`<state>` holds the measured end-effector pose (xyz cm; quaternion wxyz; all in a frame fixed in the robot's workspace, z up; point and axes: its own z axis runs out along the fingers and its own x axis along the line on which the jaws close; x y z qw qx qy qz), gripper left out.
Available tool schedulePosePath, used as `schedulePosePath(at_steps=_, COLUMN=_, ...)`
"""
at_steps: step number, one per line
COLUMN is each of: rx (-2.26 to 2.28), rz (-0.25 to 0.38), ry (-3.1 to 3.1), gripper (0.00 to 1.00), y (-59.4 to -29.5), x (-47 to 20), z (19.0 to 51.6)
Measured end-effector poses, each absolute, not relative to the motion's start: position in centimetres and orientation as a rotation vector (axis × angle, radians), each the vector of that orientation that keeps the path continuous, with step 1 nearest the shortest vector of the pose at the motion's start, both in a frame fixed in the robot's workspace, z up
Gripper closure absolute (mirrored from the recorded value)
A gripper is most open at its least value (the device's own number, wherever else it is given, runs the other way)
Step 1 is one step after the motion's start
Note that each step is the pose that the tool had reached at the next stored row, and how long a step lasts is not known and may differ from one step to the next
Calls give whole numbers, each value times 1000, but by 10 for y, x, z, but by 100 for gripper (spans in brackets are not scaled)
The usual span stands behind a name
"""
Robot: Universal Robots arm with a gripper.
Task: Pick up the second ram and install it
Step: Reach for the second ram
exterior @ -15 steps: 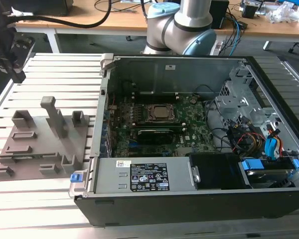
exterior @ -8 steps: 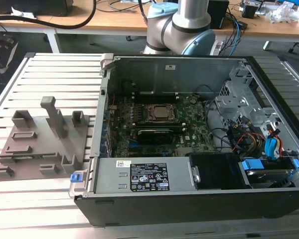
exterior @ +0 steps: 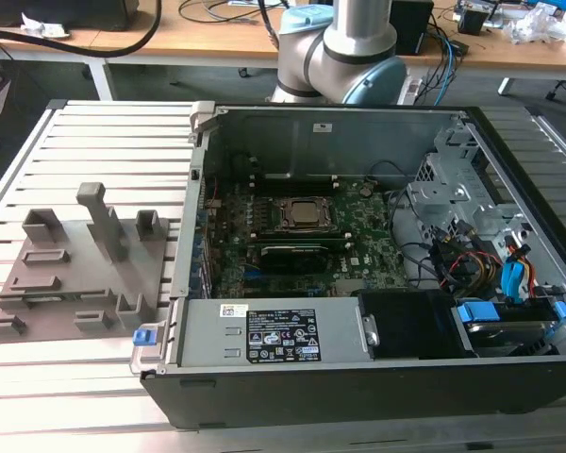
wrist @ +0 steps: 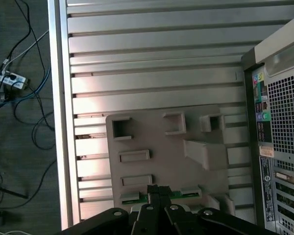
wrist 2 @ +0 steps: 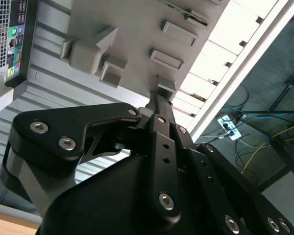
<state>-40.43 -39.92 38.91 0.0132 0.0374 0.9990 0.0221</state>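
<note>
Hovering high over the grey holder tray [wrist: 152,137], the gripper [wrist: 157,190] has its black fingertips drawn together with nothing between them: the jaws are closed and empty. The second ram [wrist: 133,198] sits apart from them, lying lengthwise in a slot along one outer edge of the tray, just past two flat rectangular slots; in the first wrist view its green strip shows on either side of the fingertips, far beneath them. In the second wrist view the same green strip [wrist 2: 195,17] lies at the tray's far edge, while the gripper [wrist 2: 159,98] points down at the opposite side of the tray [wrist 2: 132,29]. The tray [exterior: 75,274] rests on the slatted metal table [exterior: 104,142], toward the table's edge at the exterior view's left, just beside the open computer case [exterior: 321,132], whose motherboard [exterior: 358,222] lies uncovered
</note>
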Motion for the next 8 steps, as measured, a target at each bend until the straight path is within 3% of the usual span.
schedulePosePath(at_steps=8, rx=116, rz=39, ry=3114, gripper=90, y=-421, x=-396, z=385)
